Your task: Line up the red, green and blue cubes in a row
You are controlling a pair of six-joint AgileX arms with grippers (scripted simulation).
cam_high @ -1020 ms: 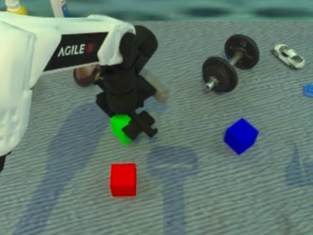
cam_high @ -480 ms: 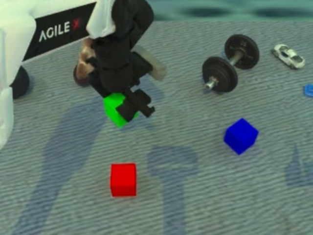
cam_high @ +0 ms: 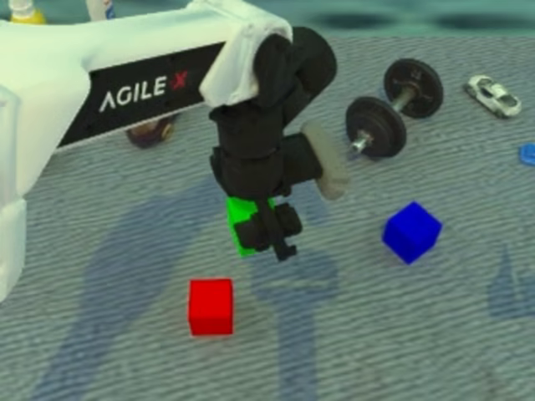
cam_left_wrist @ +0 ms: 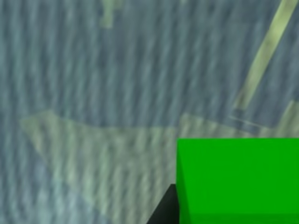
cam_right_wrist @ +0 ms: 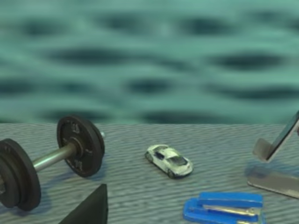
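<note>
Jaws of the left arm (cam_high: 266, 227) clamp the green cube (cam_high: 241, 225) above the table.

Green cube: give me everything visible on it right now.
The green cube is plain bright green, solid-coloured, with flat faces and sharp edges. It sits clamped in the left end effector, whose dark fingers cover its right side in the top view. It lies between the red cube and the blue cube, above the red one's line. In the left wrist view it fills the corner, with table beyond it. Whether it touches the table cannot be told.
</note>
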